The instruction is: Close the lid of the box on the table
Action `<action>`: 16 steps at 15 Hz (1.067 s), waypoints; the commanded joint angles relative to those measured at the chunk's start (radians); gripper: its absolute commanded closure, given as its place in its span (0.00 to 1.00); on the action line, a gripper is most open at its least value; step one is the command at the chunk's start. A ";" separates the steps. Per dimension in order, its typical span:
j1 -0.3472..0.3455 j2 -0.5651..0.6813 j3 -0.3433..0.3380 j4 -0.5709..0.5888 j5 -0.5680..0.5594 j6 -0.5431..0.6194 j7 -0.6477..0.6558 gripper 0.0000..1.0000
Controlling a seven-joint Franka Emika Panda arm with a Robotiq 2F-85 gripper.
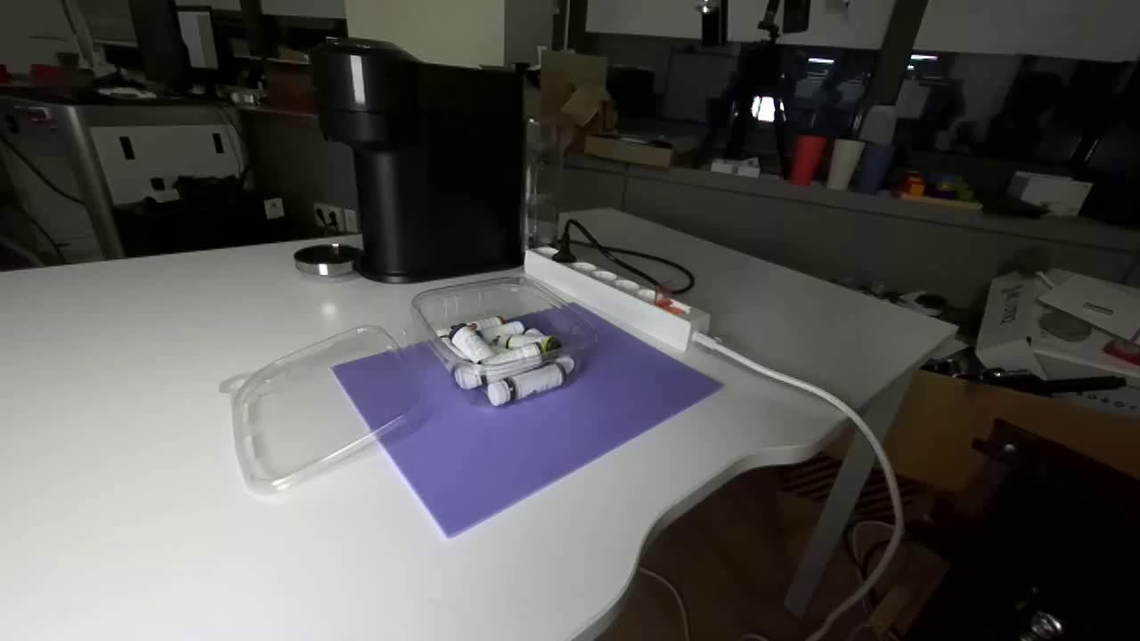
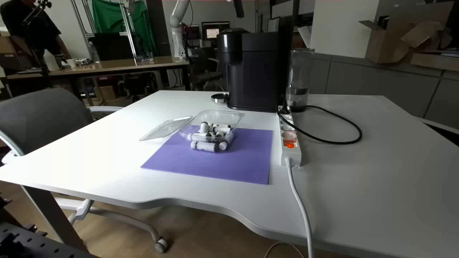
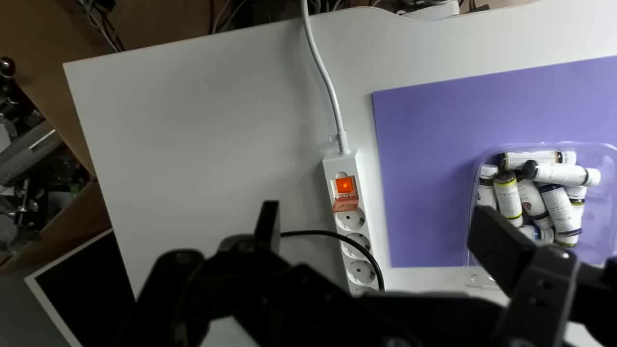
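Observation:
The clear box (image 1: 499, 298) sits on the purple mat on the white table (image 1: 134, 445), with several small white bottles in it. It also shows in an exterior view (image 2: 224, 116) and at the right of the wrist view (image 3: 597, 212). Its transparent lid (image 1: 325, 409) is folded open beside the box, partly over the mat's edge. In an exterior view the lid (image 2: 165, 128) looks slightly tilted. The lid's panel is out of the wrist view. My gripper (image 3: 378, 219) is open and empty, above the power strip and mat; one finger overlaps the box's edge. Only one exterior view shows its fingers, at the top edge.
A white power strip (image 1: 614, 294) with a black cable (image 2: 335, 142) and a white cord lies beside the mat (image 1: 534, 445). A black coffee machine (image 1: 436, 169) stands behind the box, with a round metal dish (image 1: 327, 259) beside it. The table's front edge curves inward.

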 commanded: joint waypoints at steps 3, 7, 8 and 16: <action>0.014 0.000 -0.013 0.002 -0.003 -0.002 0.002 0.00; 0.014 0.000 -0.013 0.002 -0.003 -0.002 0.002 0.00; 0.014 0.000 -0.013 0.002 -0.003 -0.002 0.002 0.00; 0.021 0.007 -0.004 -0.003 -0.022 0.023 -0.002 0.00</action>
